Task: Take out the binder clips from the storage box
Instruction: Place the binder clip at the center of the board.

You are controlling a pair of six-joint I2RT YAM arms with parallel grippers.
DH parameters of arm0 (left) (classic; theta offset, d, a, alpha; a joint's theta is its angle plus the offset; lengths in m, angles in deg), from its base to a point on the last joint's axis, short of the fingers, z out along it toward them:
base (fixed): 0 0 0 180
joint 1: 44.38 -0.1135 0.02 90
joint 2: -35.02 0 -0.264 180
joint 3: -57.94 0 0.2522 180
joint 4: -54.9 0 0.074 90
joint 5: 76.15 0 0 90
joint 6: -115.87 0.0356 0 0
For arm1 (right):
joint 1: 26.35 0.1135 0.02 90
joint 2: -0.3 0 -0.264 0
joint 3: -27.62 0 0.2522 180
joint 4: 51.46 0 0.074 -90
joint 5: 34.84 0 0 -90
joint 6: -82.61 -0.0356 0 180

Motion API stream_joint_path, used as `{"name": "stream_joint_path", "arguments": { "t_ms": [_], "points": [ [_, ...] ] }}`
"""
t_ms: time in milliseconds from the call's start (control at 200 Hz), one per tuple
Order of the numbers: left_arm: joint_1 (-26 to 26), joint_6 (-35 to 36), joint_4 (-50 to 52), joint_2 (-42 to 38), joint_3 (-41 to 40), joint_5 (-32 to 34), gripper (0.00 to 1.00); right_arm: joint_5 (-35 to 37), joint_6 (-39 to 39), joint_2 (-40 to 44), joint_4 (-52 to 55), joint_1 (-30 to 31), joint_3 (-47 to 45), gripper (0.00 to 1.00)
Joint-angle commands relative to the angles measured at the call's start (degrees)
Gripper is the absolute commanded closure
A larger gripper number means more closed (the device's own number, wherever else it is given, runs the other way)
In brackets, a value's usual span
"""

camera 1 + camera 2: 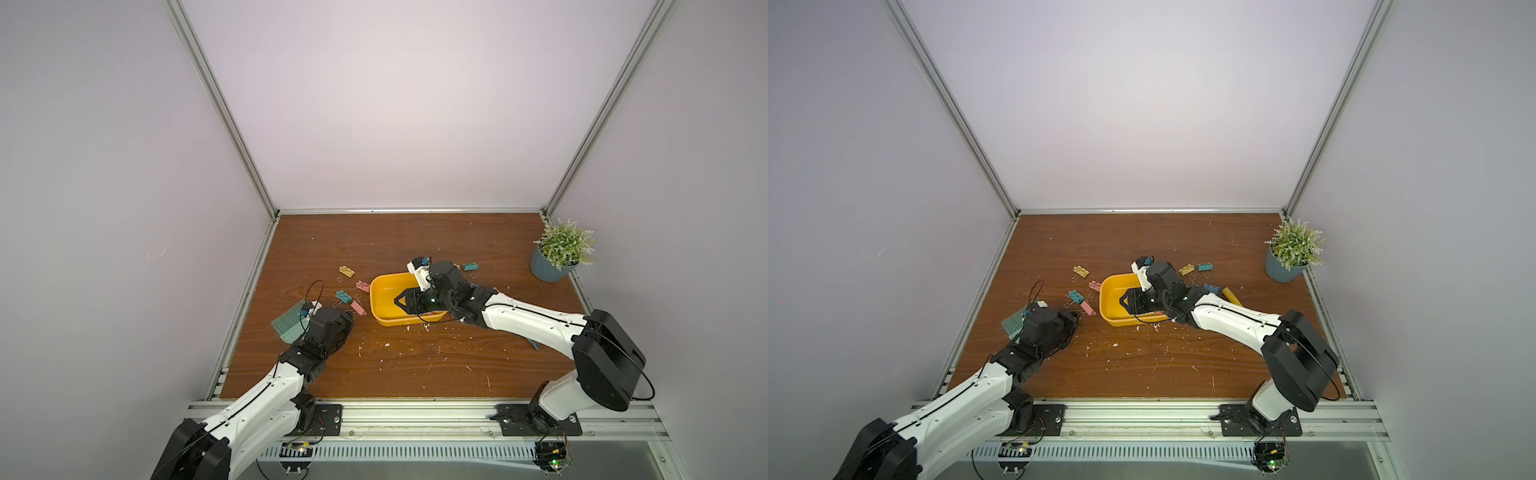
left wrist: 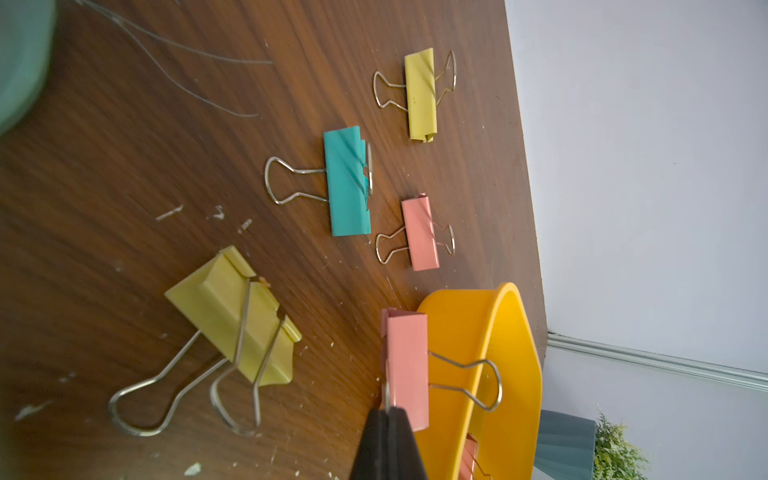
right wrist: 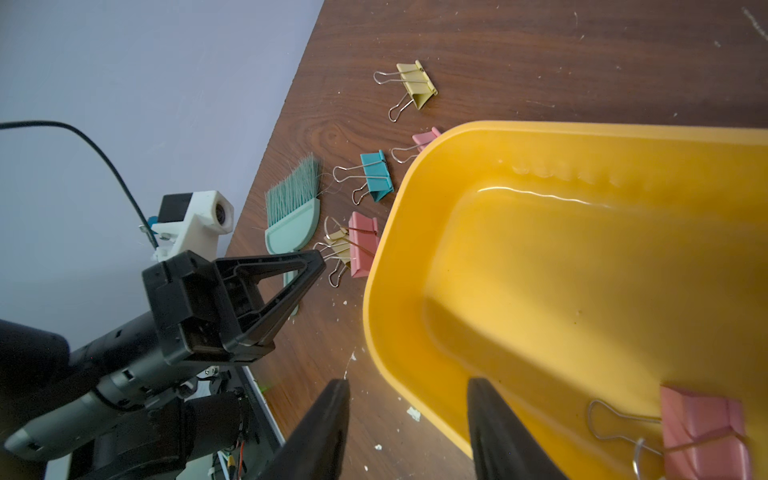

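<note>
One pink clip [image 3: 702,432] lies near right hand [image 3: 407,382].

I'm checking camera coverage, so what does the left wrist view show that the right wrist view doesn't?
Only the left wrist view: the grey-blue plant pot. Only the right wrist view: the right pincer, open at the rim of the shallow yellow plastic tub. Both: that tub, the teal fold-back clip with wire handles and the shut left pincer.

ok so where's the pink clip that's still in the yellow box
In the right wrist view the pink clip lies on the floor of the storage box, close beside the right gripper, whose open jaws straddle the box's wall.
</note>
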Motion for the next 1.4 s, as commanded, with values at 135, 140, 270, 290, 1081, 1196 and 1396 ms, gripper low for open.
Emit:
{"name": "stream_joint_path", "arguments": {
  "t_ms": [135,140,270,290,1081,1196,1396],
  "points": [
    [-0.5,-1.7,-2.7,3.5,0.9,-0.4,1.0,0.0,2.3,-1.3,2.6,0.1,4.8,0.48],
    [-0.5,-1.8,-2.7,3.5,0.9,-0.4,1.0,0.0,2.3,-1.3,2.6,0.1,4.8,0.48],
    [-0.3,-2.2,-2.3,4.7,1.2,-1.1,0.95,0.4,2.8,-1.6,4.0,0.1,5.5,0.48],
    [-0.1,-2.2,-2.3,4.8,1.2,-1.2,0.95,0.5,2.8,-1.5,3.9,0.1,5.6,0.48],
    [4.7,-5.0,1.6,3.3,-1.2,-5.2,0.84,2.3,2.0,0.2,2.8,0.0,3.5,0.47],
    [5.0,-5.1,2.8,2.6,-1.4,-5.9,0.85,2.6,2.0,0.4,3.0,0.0,3.1,0.47],
    [5.5,-6.0,3.4,-1.8,-2.8,-7.0,0.84,2.7,2.2,0.4,2.7,0.0,2.6,0.47]
  ]
}}
